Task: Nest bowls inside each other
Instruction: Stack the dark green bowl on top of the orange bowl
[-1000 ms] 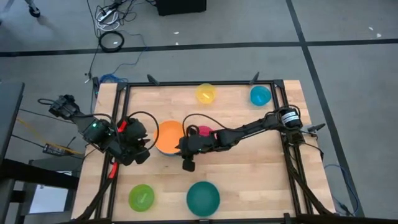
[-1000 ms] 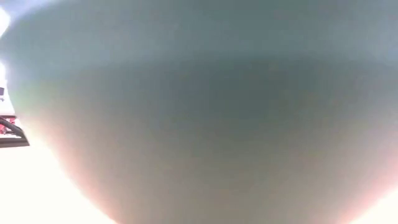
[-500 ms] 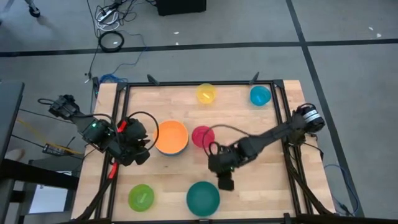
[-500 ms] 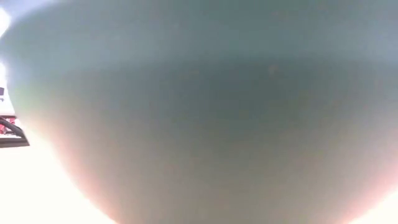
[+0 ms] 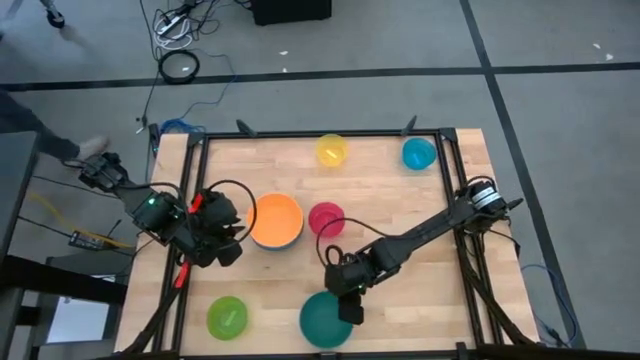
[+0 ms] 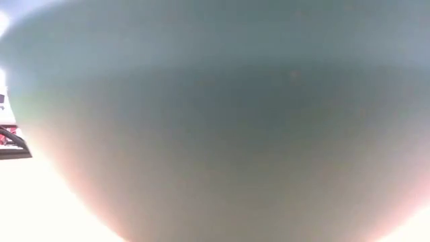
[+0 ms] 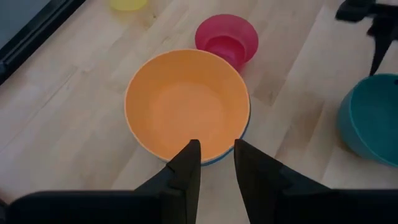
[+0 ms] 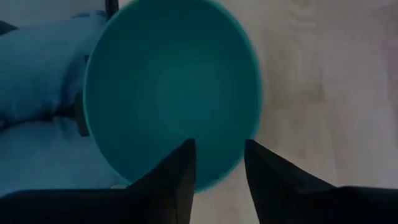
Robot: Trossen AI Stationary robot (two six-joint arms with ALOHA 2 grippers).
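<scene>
The teal bowl (image 5: 322, 320) stands at the table's near edge, and its wall (image 6: 215, 134) fills the low view. My right gripper (image 5: 350, 305) hangs open over the bowl's far right rim (image 8: 214, 177), one finger on either side, pointing steeply down. The orange bowl (image 5: 275, 220) sits nested in a blue bowl whose rim (image 7: 225, 153) shows beneath it. My left gripper (image 7: 216, 165) waits open just left of that pair. The pink-red bowl (image 5: 326, 218) stands right of the orange one.
A yellow bowl (image 5: 331, 150) and a cyan bowl (image 5: 418, 153) stand along the far edge, and a lime green bowl (image 5: 227, 316) stands at the near left. Bare wood lies right of the teal bowl. A person's foot (image 5: 92, 148) shows beyond the table's left side.
My right gripper has swung away from the orange bowl toward the table's near edge and a little to the right. It has tipped further downward and ended over the teal bowl's rim. The pink-red bowl, which the arm covered before, now shows whole.
</scene>
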